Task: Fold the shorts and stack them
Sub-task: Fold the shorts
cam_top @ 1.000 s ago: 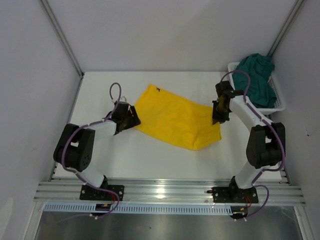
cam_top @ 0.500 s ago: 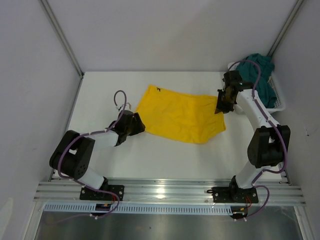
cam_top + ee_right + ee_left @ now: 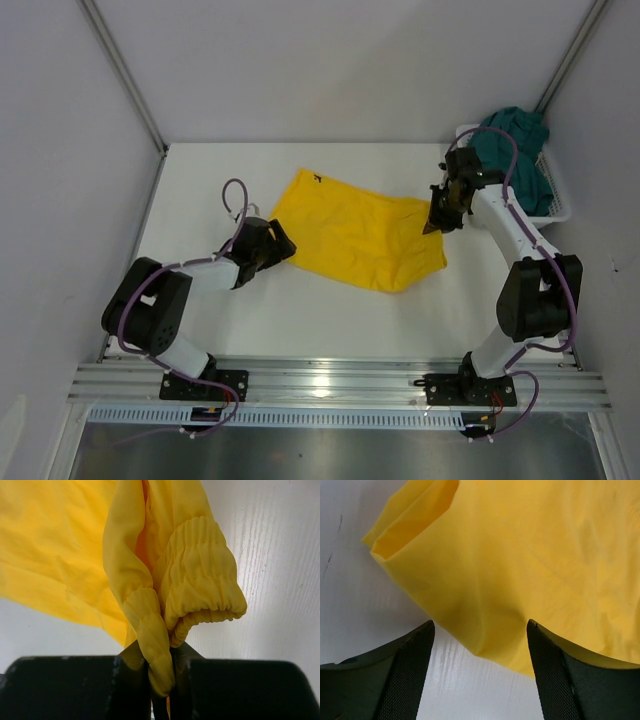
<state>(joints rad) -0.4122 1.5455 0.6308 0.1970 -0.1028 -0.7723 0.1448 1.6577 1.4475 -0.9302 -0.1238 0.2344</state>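
Observation:
The yellow shorts [image 3: 355, 235] lie spread across the middle of the table, a small dark logo near their far left corner. My right gripper [image 3: 437, 222] is shut on their elastic waistband [image 3: 160, 645] at the right end, lifting that edge. At the shorts' left edge sits my left gripper [image 3: 282, 243], open, its two fingers [image 3: 410, 670] flanking a low corner of yellow fabric [image 3: 490, 645] without clamping it. The dark teal shorts [image 3: 515, 160] sit heaped in the white basket [image 3: 555, 212] at the back right.
The basket stands against the right wall, close behind the right arm. White walls enclose the table on three sides, and an aluminium rail [image 3: 330, 385] runs along the near edge. Bare white tabletop [image 3: 200, 190] lies left of the yellow shorts.
The right gripper carried the waistband toward the far right and then eased back a little, stretching the shorts. The left gripper moved in to the shorts' left edge and widened.

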